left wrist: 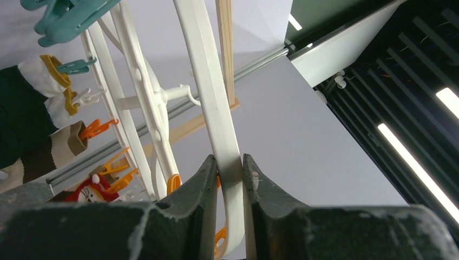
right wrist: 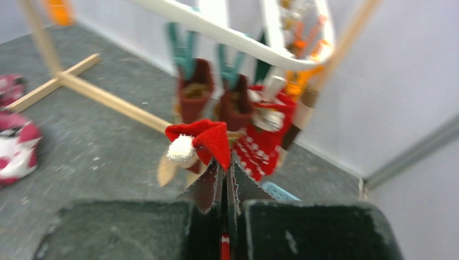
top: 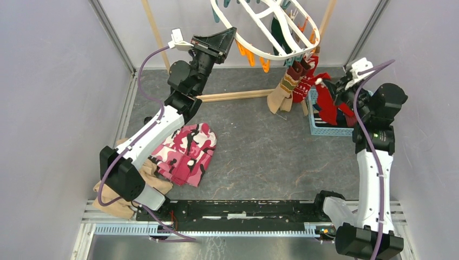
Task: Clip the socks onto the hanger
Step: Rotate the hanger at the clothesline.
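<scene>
A grey stone-look table (top: pixel 260 157) sits between pale walls, with a wooden rack (top: pixel 238 96) standing at the far side. The hanger (top: pixel 269 55) hangs from the rack, tilted. The left gripper (left wrist: pixel 230 168) has closed narrowly on the hanger's white rim at the left end, a finger pressing each side. The right gripper (right wrist: pixel 223 173) is fully closed on the edge of a red sock (right wrist: pixel 208 142) with a white pompom.

The left grip covers only a thin, smooth strip, so the rim could slide through the fingers. Any push from the right could then swing the frame away. The sock is pinched at its edge alone — a tug against a stiff clip may pull it free, probably dropping it toward the blue basket (top: pixel 325 127) below. The pompom could also catch on the clipped socks (top: pixel 295 81), which hang just left of it.

The hanger lies up and to the far left of the right gripper. Free orange clips (top: pixel 254 57) dangle under its near rim — left of the clipped socks.
</scene>
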